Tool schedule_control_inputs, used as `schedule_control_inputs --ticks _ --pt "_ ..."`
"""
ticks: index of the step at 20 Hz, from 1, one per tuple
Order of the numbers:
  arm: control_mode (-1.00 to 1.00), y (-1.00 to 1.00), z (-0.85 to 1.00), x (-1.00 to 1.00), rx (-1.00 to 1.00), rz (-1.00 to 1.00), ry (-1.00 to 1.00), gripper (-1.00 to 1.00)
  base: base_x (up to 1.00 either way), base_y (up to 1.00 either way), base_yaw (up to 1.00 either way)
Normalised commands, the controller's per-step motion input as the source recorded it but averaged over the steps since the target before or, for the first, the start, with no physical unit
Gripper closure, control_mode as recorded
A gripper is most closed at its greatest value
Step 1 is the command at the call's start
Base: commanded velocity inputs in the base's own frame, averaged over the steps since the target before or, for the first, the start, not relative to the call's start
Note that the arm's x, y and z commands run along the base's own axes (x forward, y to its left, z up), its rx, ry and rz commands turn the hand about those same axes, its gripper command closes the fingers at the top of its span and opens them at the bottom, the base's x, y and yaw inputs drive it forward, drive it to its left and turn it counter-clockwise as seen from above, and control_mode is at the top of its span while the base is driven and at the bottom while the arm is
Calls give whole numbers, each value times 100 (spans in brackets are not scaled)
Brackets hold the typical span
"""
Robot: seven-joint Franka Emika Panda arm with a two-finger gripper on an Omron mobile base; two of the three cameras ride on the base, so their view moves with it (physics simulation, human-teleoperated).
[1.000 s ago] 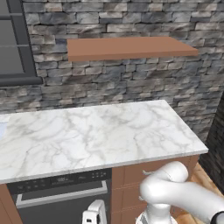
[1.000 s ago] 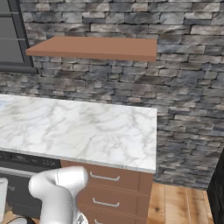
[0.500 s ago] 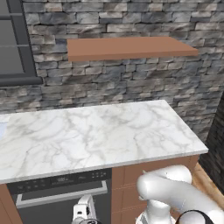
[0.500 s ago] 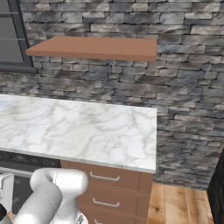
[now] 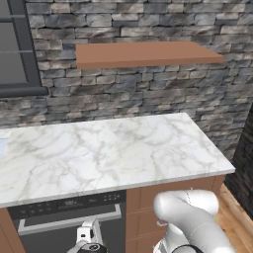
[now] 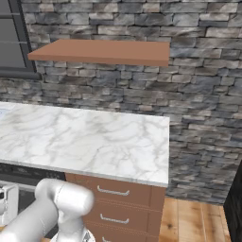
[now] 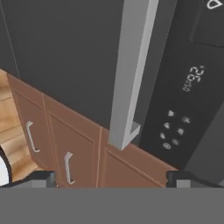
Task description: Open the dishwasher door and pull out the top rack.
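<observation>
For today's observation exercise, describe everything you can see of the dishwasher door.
The dishwasher door is a flat dark grey panel, shut, under the marble counter. A long silver bar handle stands off its upper edge on short posts. Above it runs a black control strip with pale buttons and a digit display. Brown cabinet fronts adjoin it. The gripper faces the handle's end without touching.

The white arm is bending low from its base, reaching down to the left, and its end effector (image 7: pixel 109 178) is holding its fingertips (image 7: pixel 43 177) wide apart.
</observation>
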Motion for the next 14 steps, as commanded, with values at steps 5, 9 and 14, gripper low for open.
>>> schedule_control_inputs --ticks 5,9,14 --pt "-100 0 -5 43 0 2 -4 -100 0 0 0" --pt "-100 0 -44 71 0 6 0 -100 0 0 0" --pt "-100 0 -46 82 0 5 0 -100 0 0 0"
